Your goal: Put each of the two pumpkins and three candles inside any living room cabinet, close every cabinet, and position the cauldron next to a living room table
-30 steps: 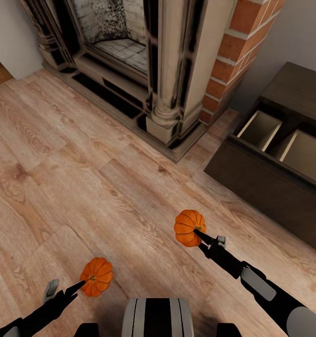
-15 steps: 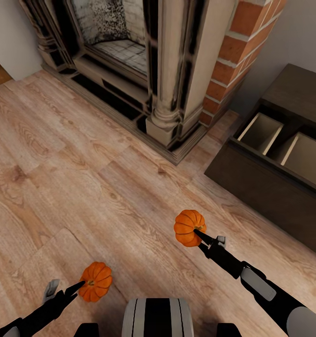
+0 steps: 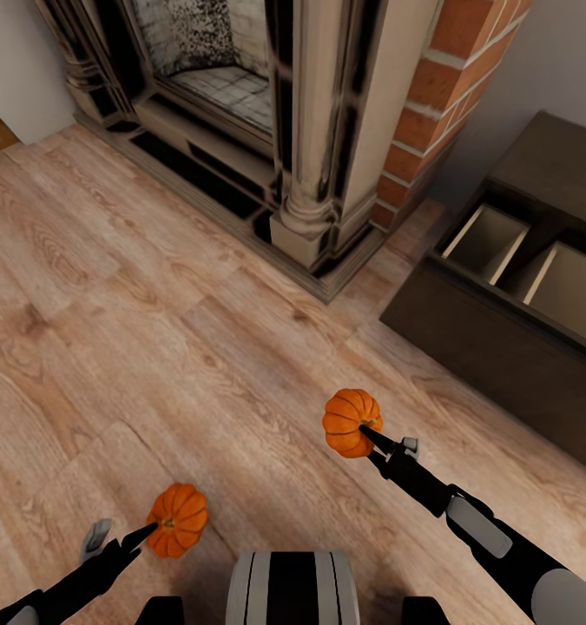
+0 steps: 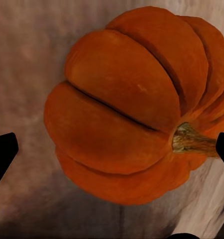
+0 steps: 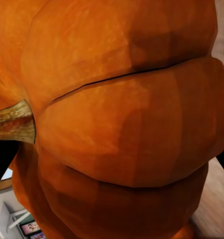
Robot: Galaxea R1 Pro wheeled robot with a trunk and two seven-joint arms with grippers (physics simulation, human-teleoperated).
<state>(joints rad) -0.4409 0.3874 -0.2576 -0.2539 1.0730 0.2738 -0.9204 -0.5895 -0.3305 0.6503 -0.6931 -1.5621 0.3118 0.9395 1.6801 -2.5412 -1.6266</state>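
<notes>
One bright-orange pumpkin hangs above the wood floor in my right gripper; another rests on the floor by my left gripper. My left gripper (image 3: 156, 526) is open at the left pumpkin (image 3: 178, 519) near my base; the left wrist view has that pumpkin (image 4: 132, 104) between two black fingertips (image 4: 2, 157). My right gripper (image 3: 367, 428) is shut on the right pumpkin (image 3: 351, 422), whose ribbed body (image 5: 122, 124) sits close to the right wrist camera. The dark-brown cabinet (image 3: 501, 347) stands at the right with a drawer pulled out, showing two beige compartments (image 3: 488, 243). Candles, cauldron and glass table are out of view.
A stone and brick fireplace (image 3: 319, 130) with a raised hearth edge runs across the far side, its brick corner close to the cabinet. Bare wood floor (image 3: 154, 330) spreads between me and both. My own base (image 3: 293, 590) is at the lower edge.
The view has shifted slightly, so the camera moved. The left pumpkin has shifted slightly in the picture, along with the floor. The right arm holds its place.
</notes>
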